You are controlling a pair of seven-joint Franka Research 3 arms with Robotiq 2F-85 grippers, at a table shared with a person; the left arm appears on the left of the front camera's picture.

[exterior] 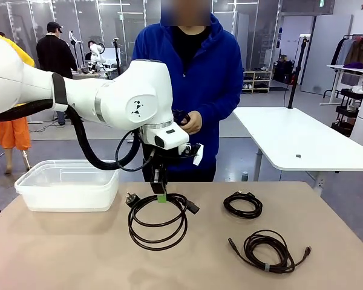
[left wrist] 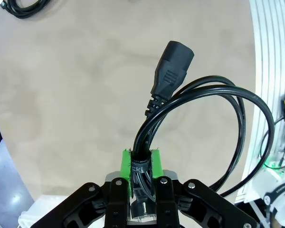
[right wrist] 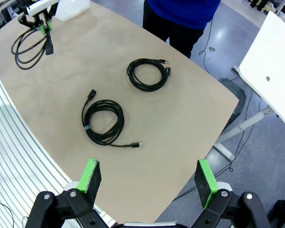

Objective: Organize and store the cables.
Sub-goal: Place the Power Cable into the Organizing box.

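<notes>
My left gripper [exterior: 161,197] is shut on the far edge of a large coiled black power cable [exterior: 158,220] near the table's middle. Up close, its green pads [left wrist: 127,164] pinch the cable's bundled strands [left wrist: 199,102], and a black plug [left wrist: 171,69] sticks out beyond them. A small black coil [exterior: 242,204] lies to the right, and a larger brownish-black coil [exterior: 268,251] sits at the front right. Both also lie below my right gripper [right wrist: 148,176], the small one [right wrist: 147,74] and the larger one [right wrist: 103,120]; that gripper hangs open high above the table. The person holds a dark handheld device in their hands [exterior: 187,121].
A clear plastic bin [exterior: 68,184] stands at the table's far left, close to the left arm. The person in a blue hoodie [exterior: 196,66] stands at the far edge. A white table [exterior: 302,139] stands behind to the right.
</notes>
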